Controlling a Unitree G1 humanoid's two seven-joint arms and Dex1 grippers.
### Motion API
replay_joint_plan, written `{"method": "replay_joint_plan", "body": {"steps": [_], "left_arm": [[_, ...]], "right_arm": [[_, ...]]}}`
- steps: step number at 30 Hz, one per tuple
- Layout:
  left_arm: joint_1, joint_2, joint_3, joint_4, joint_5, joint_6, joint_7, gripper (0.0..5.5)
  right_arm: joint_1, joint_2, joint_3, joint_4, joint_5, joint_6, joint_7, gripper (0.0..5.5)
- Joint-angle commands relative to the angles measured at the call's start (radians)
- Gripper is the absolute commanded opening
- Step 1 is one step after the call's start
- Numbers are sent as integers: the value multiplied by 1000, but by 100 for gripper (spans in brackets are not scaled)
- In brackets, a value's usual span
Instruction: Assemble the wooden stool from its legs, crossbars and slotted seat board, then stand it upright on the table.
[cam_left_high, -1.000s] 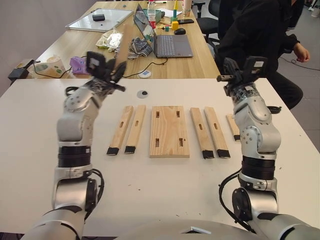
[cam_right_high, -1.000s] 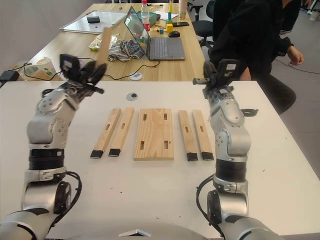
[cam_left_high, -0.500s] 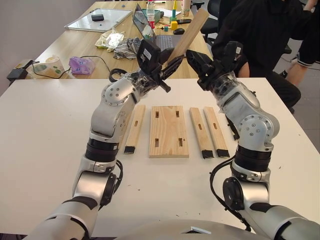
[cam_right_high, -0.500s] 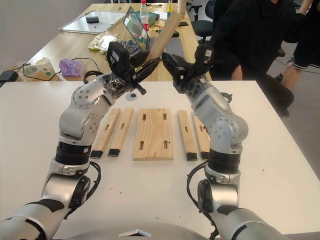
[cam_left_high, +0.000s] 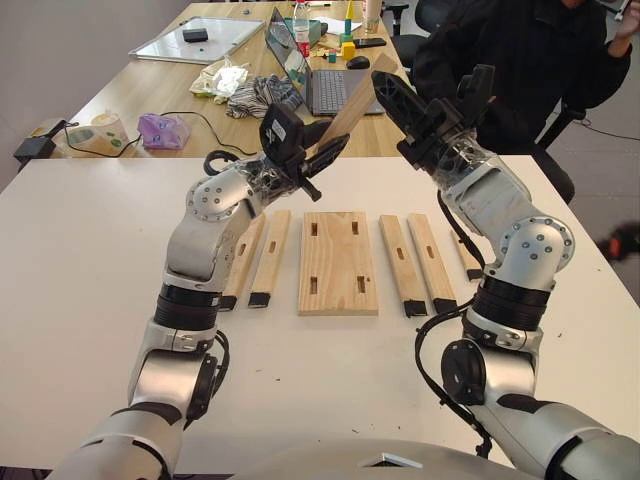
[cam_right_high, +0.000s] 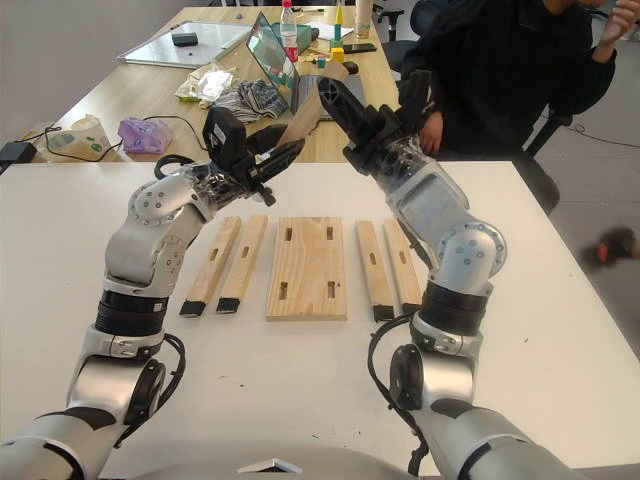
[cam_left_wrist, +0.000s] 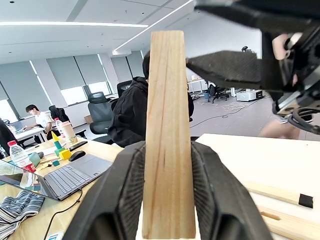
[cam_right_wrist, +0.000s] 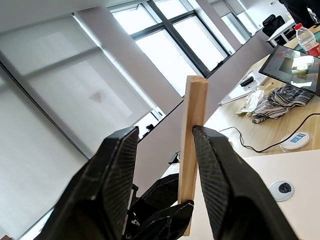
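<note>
Since half a second ago the leg (cam_left_high: 352, 105) has dipped lower. My left gripper (cam_left_wrist: 167, 155) is clamped on its lower end, above the table's (cam_left_high: 80, 260) far middle, and its long axis climbs away to the right. My right gripper (cam_right_wrist: 165, 135) is partly open, straddling the upper end. Below, the seat board (cam_left_high: 338, 280) lies flat between the spare legs (cam_left_high: 405, 262).

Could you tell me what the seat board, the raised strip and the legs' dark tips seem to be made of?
The seat board looks like pale unfinished wood, perhaps pine: matte, with faint grain. The raised strip seems the same wood, its grain running lengthwise. The leg tips are matte black, maybe rubber or tape; too small to tell.
</note>
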Motion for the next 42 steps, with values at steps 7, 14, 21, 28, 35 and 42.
{"method": "replay_joint_plan", "body": {"steps": [7, 14, 21, 28, 35, 42], "left_arm": [[37, 4, -15, -49, 0, 9, -27, 125], [53, 8, -34, -60, 7, 3, -37, 125], [58, 20, -43, -52, 25, -17, -48, 125], [53, 10, -45, -35, 43, -22, -31, 162], [34, -3, -10, -44, 30, -3, 8, 272], [59, 5, 118, -27, 40, -9, 144, 276]], "right_arm": [[-18, -20, 0, 21, 25, -10, -26, 199], [-20, -15, -23, 42, 71, -14, -42, 154], [-19, -15, -27, 55, 94, -14, -57, 43], [-20, -30, -10, 39, 54, -31, -63, 43], [-16, -123, 49, 41, -143, -103, -50, 40], [157, -401, 143, -107, -460, -109, 13, 40]]}}
